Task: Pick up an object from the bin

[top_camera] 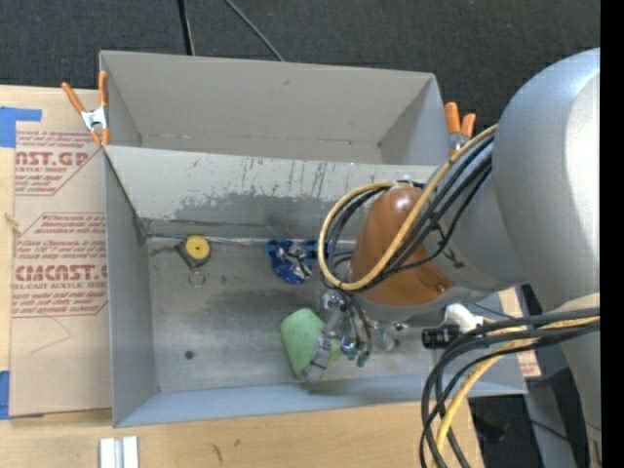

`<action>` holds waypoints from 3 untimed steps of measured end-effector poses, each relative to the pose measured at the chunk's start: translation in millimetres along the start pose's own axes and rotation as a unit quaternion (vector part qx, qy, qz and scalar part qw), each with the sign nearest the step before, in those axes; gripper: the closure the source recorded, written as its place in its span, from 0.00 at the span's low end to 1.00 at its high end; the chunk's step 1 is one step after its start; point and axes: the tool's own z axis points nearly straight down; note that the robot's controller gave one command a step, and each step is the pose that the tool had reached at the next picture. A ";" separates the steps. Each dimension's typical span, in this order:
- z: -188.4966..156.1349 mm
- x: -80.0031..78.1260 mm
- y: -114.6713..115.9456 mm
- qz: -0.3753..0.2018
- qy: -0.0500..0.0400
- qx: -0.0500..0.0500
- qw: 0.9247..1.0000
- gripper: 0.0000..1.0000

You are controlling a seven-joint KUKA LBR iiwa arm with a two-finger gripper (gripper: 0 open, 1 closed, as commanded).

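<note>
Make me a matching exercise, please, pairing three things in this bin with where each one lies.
Things:
1. small yellow disc
2. blue crumpled thing
3. pale green lump

Places:
A. beside the gripper, near the lower wall of the bin
B. at the foot of the back wall, toward the left
C. at the foot of the back wall, about mid-bin

Pairs: 1-B, 2-C, 3-A.

Scuffed matt grey metal bin [175, 359], glossy orange cover [395, 252].
</note>
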 end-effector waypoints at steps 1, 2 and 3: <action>-1.3 0.3 -0.3 -0.001 0.001 0.001 1.000 1.00; -26.8 0.6 0.1 -0.001 -0.005 -0.001 1.000 1.00; -69.0 0.6 0.6 -0.001 -0.006 -0.001 1.000 1.00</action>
